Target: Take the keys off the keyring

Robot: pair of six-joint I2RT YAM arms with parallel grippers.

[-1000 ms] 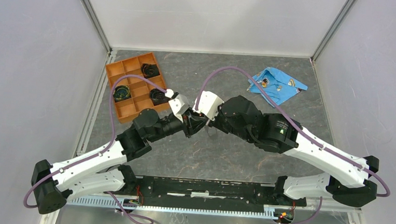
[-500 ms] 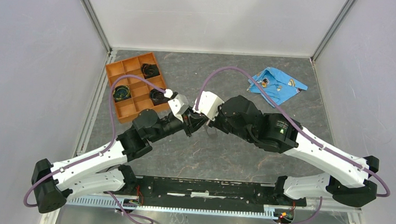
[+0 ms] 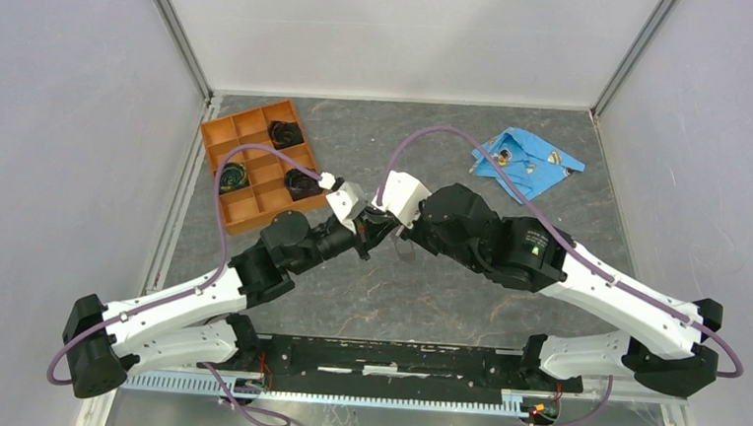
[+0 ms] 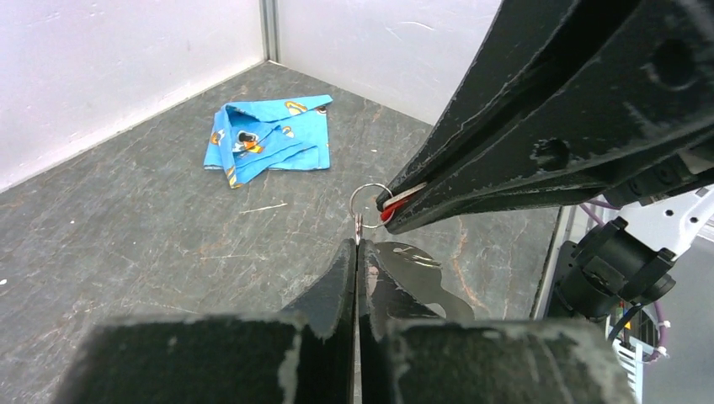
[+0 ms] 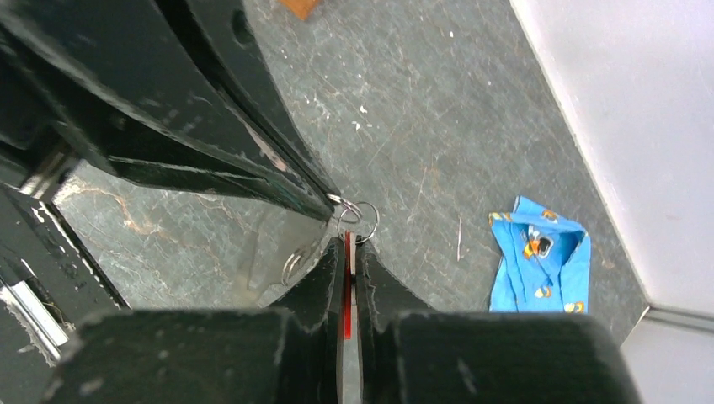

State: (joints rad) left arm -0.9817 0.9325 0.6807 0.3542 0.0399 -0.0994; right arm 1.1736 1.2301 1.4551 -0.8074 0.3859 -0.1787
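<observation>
The keyring is a thin silvery loop held in the air between both grippers above the grey table. My left gripper is shut, with its tips pinching the ring's lower edge. My right gripper is shut on the key, a small key with a red head that sits between its pads. The keyring hangs at the key's head. The key's red head also shows at the right gripper's tips in the left wrist view. In the top view both grippers meet at mid table, the left gripper beside the right gripper, and the ring is hidden there.
An orange compartment tray with black coiled rings stands at the back left. A crumpled blue cloth with printed cartoon figures lies at the back right. White walls close in the table on three sides.
The left arm has shifted slightly to the right and forward, towards the right gripper. The left gripper has just closed; the right stays shut, and both stay close together.
</observation>
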